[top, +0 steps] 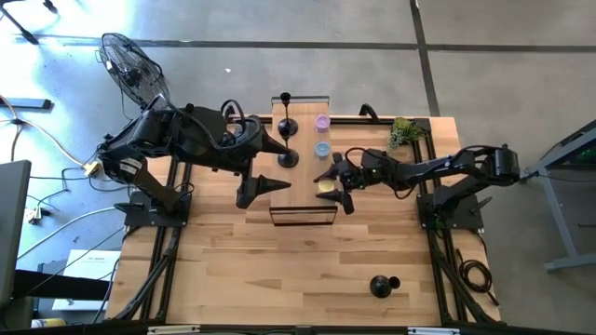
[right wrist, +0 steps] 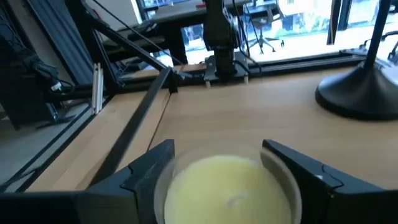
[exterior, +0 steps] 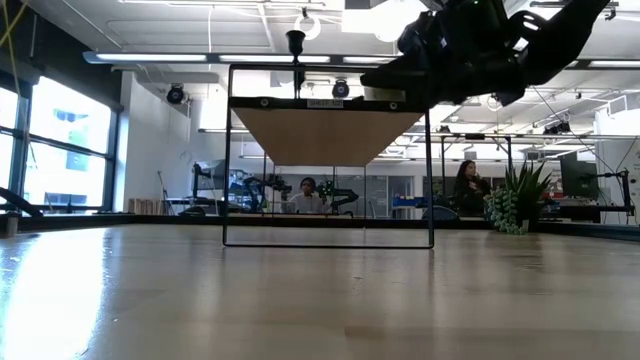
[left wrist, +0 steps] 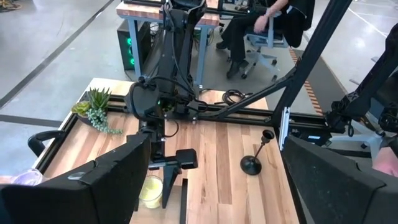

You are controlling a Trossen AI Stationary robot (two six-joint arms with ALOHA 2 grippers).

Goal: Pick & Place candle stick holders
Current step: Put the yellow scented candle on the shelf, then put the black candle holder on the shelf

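Yellow candle (right wrist: 231,190) sits between the right gripper (top: 333,186) fingers on the shelf (top: 303,216); its arm reaches level. Left gripper (top: 272,165) hovers agape over the shelf's left edge.

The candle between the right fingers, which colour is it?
The candle is pale yellow; right wrist view.

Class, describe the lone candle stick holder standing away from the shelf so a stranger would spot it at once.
Start at the wooden table and go to its near right corner, far from the shelf. There stands a black candle stick holder, upright on its base, like the ones on the shelf.
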